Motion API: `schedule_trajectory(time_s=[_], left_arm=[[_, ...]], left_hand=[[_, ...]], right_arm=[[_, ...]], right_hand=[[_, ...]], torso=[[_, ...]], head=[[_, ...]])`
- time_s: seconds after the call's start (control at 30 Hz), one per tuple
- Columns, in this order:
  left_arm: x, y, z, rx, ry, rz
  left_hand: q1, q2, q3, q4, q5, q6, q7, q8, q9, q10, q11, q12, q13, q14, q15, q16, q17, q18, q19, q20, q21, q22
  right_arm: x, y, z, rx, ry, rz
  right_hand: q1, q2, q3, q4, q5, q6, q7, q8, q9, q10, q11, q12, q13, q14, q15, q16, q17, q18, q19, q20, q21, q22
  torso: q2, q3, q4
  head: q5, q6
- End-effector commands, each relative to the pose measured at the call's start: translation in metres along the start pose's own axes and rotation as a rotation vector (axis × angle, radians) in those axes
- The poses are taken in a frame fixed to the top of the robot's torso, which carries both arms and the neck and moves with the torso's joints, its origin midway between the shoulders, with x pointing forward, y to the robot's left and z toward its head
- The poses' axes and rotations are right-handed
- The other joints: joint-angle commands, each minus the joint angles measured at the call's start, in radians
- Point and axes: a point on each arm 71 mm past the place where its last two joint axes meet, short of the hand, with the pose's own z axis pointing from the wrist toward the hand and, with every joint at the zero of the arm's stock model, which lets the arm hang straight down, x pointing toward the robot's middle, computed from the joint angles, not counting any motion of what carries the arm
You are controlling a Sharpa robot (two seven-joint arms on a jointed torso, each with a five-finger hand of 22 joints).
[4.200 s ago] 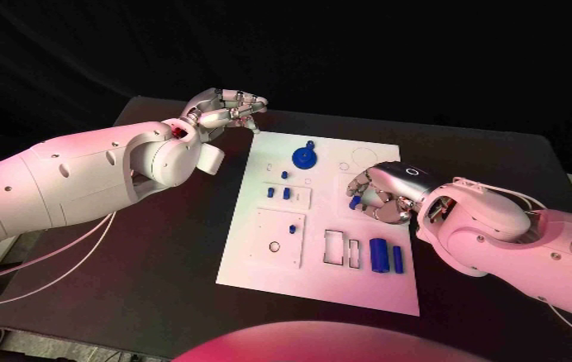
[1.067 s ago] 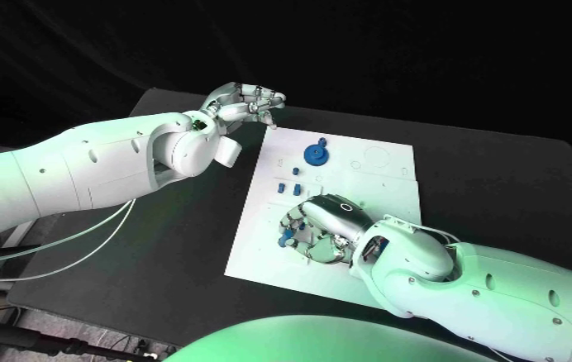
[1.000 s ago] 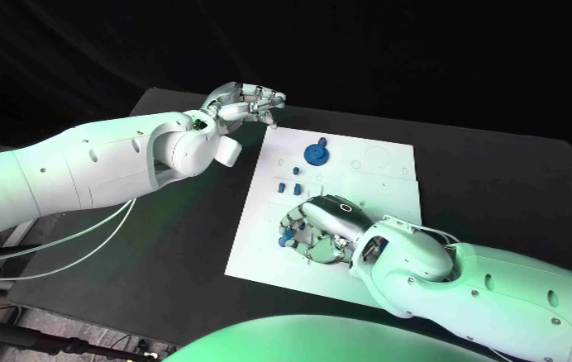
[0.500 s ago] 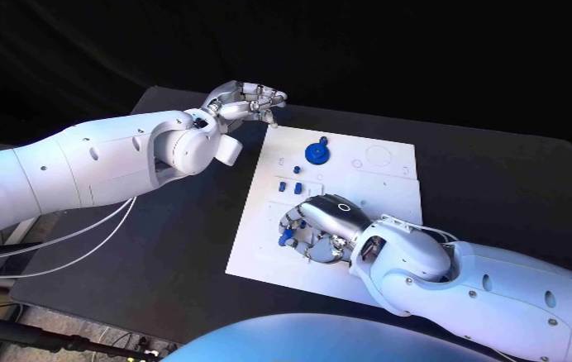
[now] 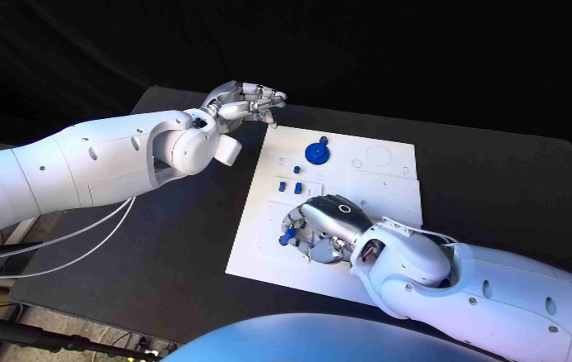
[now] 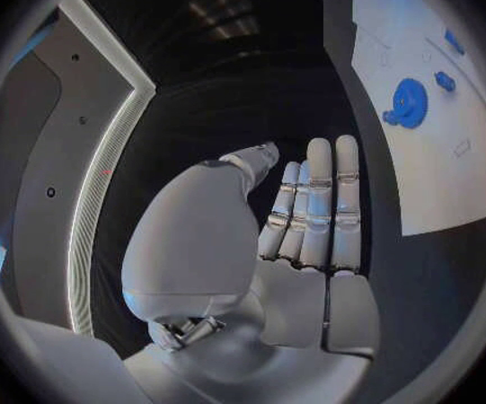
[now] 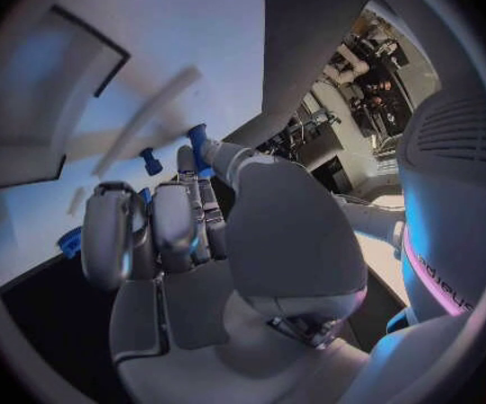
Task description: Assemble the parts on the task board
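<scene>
While the right hand hangs low over the near-left part of the task board, its fingers are curled down around a small blue part; it looks pinched between thumb and a finger, though the wrist view is too crowded to be sure the grip is firm. The left hand is raised beyond the board's far-left corner, over the worktop, fingers curled in on nothing that I can see.

Judging by their look, the small parts are hard plastic: light, stiff, smooth, apt to roll or skate on the white plate if nudged. The best hold should be across the short body with fingertips, low on the piece, so it stays upright for seating in a recess. Two more small blue pegs stand just beyond the right hand, so any sideways sweep risks knocking them. The blue disc with its knob sits well apart, near the far edge.

Open room lies toward the board's right half, where pale recesses are free; the board's near edge lies close under the right forearm, leaving little margin there.
</scene>
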Motion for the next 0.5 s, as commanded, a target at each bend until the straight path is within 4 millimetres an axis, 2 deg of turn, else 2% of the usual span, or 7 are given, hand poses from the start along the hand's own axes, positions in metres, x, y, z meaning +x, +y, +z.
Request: schedule_trajectory(time_s=[0.03,0.27,0.37,0.43,0.5], left_arm=[[0.0021,-0.0007,0.0002,0.003,0.020,-0.009],[0.0022,-0.0006,0.0003,0.002,0.021,-0.010],[0.0024,-0.0006,0.0004,0.002,0.022,-0.010],[0.0027,-0.0006,0.0005,0.002,0.023,-0.010],[0.0029,-0.0006,0.0005,0.002,0.023,-0.010]], left_hand=[[-0.002,0.007,-0.007,0.001,0.002,-0.006,0.002,-0.005,0.001,-0.005,-0.001,0.005,0.001,-0.006,0.004,-0.006,-0.001,0.013,0.002,0.005,-0.006,-0.001],[-0.002,0.007,-0.007,0.001,0.002,-0.006,0.002,-0.005,0.001,-0.005,-0.001,0.005,0.001,-0.006,0.004,-0.006,-0.001,0.013,0.002,0.005,-0.006,-0.001],[-0.002,0.007,-0.007,0.001,0.002,-0.006,0.002,-0.005,0.001,-0.005,-0.001,0.005,0.001,-0.006,0.004,-0.006,-0.001,0.013,0.002,0.005,-0.006,-0.001],[-0.002,0.007,-0.007,0.001,0.002,-0.006,0.002,-0.005,0.001,-0.005,-0.001,0.005,0.001,-0.006,0.004,-0.006,-0.001,0.013,0.002,0.005,-0.006,-0.001],[-0.002,0.007,-0.007,0.001,0.002,-0.006,0.002,-0.005,0.001,-0.005,-0.001,0.005,0.001,-0.006,0.004,-0.006,-0.001,0.013,0.002,0.005,-0.006,-0.001]], right_arm=[[0.0007,0.0001,-0.0008,0.009,0.002,-0.027],[0.0034,0.0040,0.0012,0.001,0.033,-0.037],[0.0055,0.0067,0.0035,-0.001,0.055,-0.048],[0.0066,0.0083,0.0049,-0.001,0.066,-0.055],[0.0071,0.0090,0.0058,0.001,0.071,-0.062]], right_hand=[[-0.006,-0.001,0.000,-0.003,0.003,0.005,0.001,0.030,0.052,0.005,0.003,-0.006,0.001,0.000,-0.002,0.005,-0.001,-0.012,0.033,-0.006,0.004,0.177],[-0.018,-0.009,-0.005,0.000,0.001,-0.001,0.002,0.030,0.054,0.004,0.005,-0.012,0.002,-0.001,0.000,0.003,-0.004,-0.011,0.031,-0.005,-0.002,0.176],[-0.043,-0.027,-0.020,0.011,0.009,-0.014,0.005,0.024,0.053,0.006,0.007,-0.019,0.004,-0.001,0.002,0.004,-0.002,-0.010,0.030,-0.003,-0.007,0.175],[-0.058,-0.043,-0.032,0.018,0.012,-0.037,0.008,0.010,0.047,0.007,0.008,-0.022,0.007,0.000,0.003,0.009,0.005,-0.010,0.030,-0.002,-0.008,0.175],[-0.062,-0.048,-0.036,0.021,0.012,-0.047,0.008,0.003,0.043,0.008,0.008,-0.023,0.009,0.001,0.003,0.011,0.007,-0.010,0.030,-0.001,-0.007,0.176]], torso=[[-0.001,-0.0001,-0.0009],[0.000,0.0000,-0.0010],[0.000,-0.0003,-0.0013],[-0.001,-0.0004,-0.0005],[0.000,-0.0003,0.0003]], head=[[0.000,-0.001],[0.000,0.000],[-0.001,0.000],[-0.002,-0.001],[-0.003,-0.001]])
